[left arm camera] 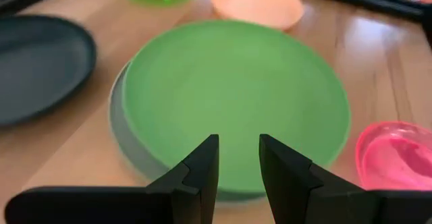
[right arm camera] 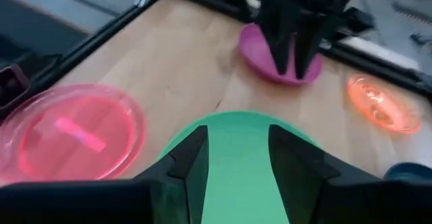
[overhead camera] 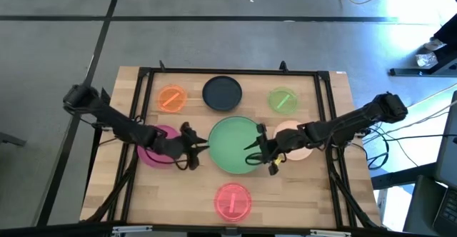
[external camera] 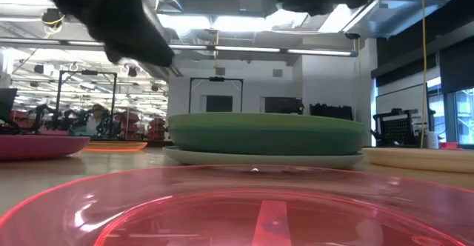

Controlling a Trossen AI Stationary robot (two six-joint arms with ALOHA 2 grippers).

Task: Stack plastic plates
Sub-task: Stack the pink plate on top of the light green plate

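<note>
A large green plate [overhead camera: 234, 144] lies in the middle of the table on a pale blue-grey plate [left arm camera: 121, 126]; the low view shows the green plate [external camera: 266, 133] on the pale one [external camera: 259, 158]. I see no teal plate. My left gripper [overhead camera: 203, 148] is open by a narrow gap at the green plate's left rim [left arm camera: 202, 177]. My right gripper [overhead camera: 250, 151] is part open over its right rim [right arm camera: 236, 156]. The magenta plate [overhead camera: 153, 151] lies under my left arm. The peach plate [overhead camera: 300, 143] lies under my right arm.
A small orange plate [overhead camera: 171, 98], a dark navy plate [overhead camera: 222, 93] and a small lime plate [overhead camera: 283, 99] lie along the far side. A small pink-red plate [overhead camera: 233, 200] lies near the front edge. A black frame [overhead camera: 146, 71] runs round the table.
</note>
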